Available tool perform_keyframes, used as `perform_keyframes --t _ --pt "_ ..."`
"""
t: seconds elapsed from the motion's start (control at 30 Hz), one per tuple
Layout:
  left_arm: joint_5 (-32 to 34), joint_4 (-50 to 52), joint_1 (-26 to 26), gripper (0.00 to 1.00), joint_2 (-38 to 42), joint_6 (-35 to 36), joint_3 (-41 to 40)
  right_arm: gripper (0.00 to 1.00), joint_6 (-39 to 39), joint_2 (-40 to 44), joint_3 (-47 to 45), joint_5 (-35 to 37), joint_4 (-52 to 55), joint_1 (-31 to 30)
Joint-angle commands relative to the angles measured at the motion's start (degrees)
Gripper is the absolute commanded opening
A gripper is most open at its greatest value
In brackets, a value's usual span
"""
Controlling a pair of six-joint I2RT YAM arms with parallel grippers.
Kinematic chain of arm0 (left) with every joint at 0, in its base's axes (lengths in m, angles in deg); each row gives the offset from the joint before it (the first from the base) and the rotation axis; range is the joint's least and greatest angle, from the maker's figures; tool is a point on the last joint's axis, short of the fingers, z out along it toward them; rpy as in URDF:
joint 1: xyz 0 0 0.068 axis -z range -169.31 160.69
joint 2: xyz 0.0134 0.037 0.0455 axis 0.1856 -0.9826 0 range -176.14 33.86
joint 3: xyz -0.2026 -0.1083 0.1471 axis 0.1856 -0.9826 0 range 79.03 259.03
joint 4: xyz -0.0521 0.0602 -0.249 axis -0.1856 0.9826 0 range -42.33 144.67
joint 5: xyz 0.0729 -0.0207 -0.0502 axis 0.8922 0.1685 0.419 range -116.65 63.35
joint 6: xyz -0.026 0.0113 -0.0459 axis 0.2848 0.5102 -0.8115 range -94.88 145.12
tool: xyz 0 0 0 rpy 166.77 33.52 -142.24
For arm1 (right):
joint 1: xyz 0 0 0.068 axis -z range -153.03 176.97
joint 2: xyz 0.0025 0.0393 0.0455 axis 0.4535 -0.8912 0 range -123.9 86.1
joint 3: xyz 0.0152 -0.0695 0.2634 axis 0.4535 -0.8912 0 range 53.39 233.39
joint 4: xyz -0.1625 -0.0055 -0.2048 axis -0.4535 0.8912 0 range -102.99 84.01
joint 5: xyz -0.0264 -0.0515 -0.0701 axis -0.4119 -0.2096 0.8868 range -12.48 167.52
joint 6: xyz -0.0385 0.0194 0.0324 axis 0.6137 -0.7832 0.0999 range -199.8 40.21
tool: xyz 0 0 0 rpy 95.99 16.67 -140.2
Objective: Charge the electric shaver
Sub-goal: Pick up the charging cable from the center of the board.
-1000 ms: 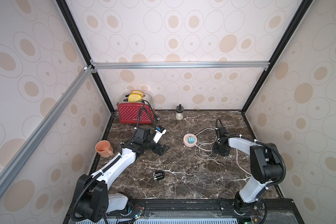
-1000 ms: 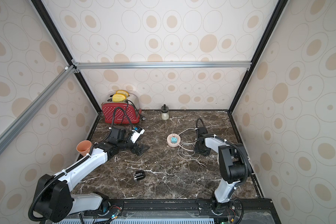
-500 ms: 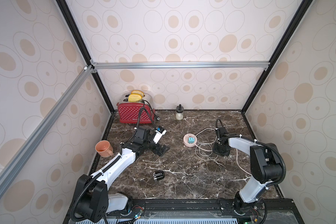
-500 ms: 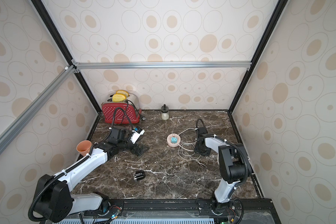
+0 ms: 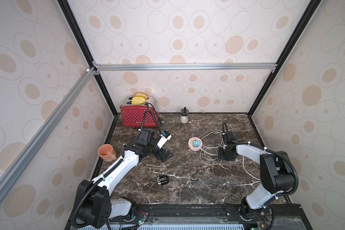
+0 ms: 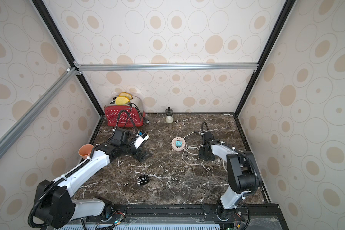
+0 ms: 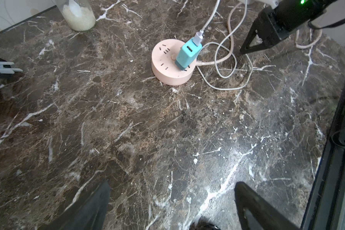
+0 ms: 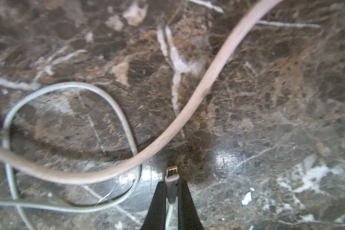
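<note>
Jaws of the right gripper (image 8: 171,186) stand almost together, pinching the grey charging plug (image 8: 172,176), whose metal tip pokes out just over the marble tabletop (image 8: 267,99). Its white cable (image 8: 72,84) loops beside a thicker pinkish cord (image 8: 177,124). The left gripper (image 7: 171,201) is spread wide and holds nothing. In both top views the electric shaver (image 5: 163,180) (image 6: 143,180) lies alone at lower centre, well apart from the pink socket disc (image 5: 191,147) carrying the teal adapter (image 5: 196,143) at mid-frame.
</note>
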Motion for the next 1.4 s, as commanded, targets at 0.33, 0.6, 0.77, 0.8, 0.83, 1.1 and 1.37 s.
perform_keyframes --t 0.33,0.6,0.77,0.8,0.83,1.1,1.37 --pt "6.11 23.01 0.87 0.99 2.01 23.20 4.90 0.00 33.08 16.86 -1.91 -13.74 -8.01 -0.72" --pt "1.79 22.03 3.67 0.99 6.91 32.77 -3.11 0.00 46.03 23.45 -7.09 -27.98 -15.32 -1.61" --pt "0.38 22.18 4.84 0.99 10.21 34.35 -6.31 0.00 52.09 22.59 -5.51 -33.14 -10.77 -2.99" --pt "0.34 22.19 5.03 0.99 10.71 34.13 -6.69 0.00 52.95 22.11 -4.93 -32.87 -9.50 -3.64" --pt "0.63 22.34 5.07 0.99 11.20 33.92 -7.00 0.00 53.35 21.26 -4.02 -32.18 -7.96 -4.44" --pt "1.96 18.25 5.11 0.99 13.08 29.29 -8.15 0.26 29.14 15.02 3.19 -21.36 1.49 -3.75" --pt "2.01 14.36 5.13 0.99 12.37 26.51 -8.28 0.65 18.67 21.82 -2.55 -17.73 2.37 -2.33"
